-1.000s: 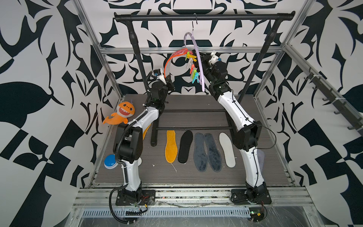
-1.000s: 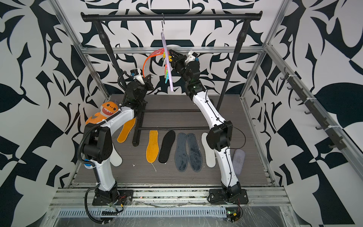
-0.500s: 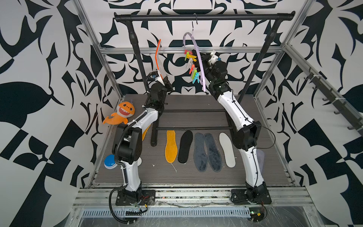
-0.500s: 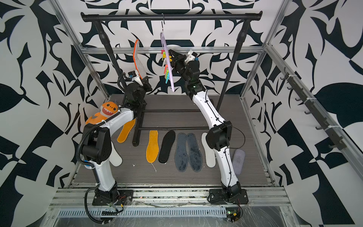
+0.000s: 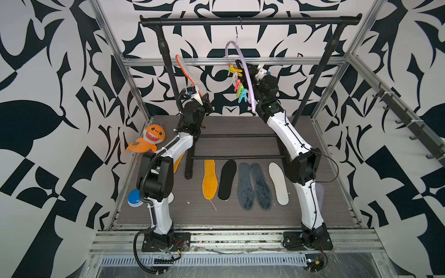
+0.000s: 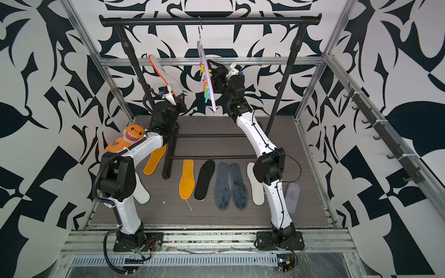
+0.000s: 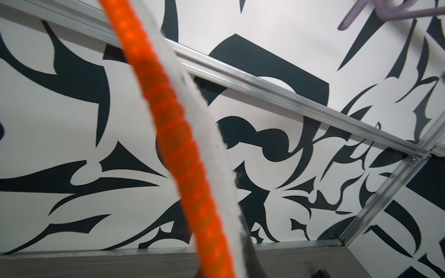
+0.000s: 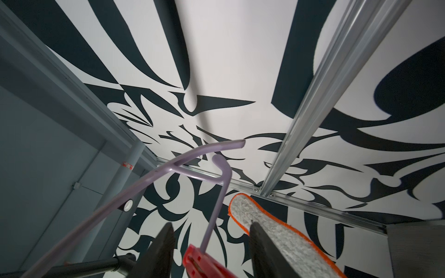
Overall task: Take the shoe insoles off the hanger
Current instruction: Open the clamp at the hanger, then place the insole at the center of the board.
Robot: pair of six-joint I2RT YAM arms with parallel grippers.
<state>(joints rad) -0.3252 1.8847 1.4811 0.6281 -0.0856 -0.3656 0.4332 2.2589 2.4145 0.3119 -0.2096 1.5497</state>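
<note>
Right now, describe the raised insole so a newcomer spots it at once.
Under the black rail, left of the hanger, the left gripper holds one insole aloft. It is grey with an orange rim; the others lie flat on the floor.

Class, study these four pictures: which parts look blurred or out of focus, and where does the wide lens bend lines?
Left wrist view: the grey insole with the orange rim crosses right at the lens, soft and smeared, with the patterned wall behind it sharper. Right wrist view: the red peg is blurry and the hanger crisper. Both top views: even light and sharp, with the aluminium frame post leaning outward.
</note>
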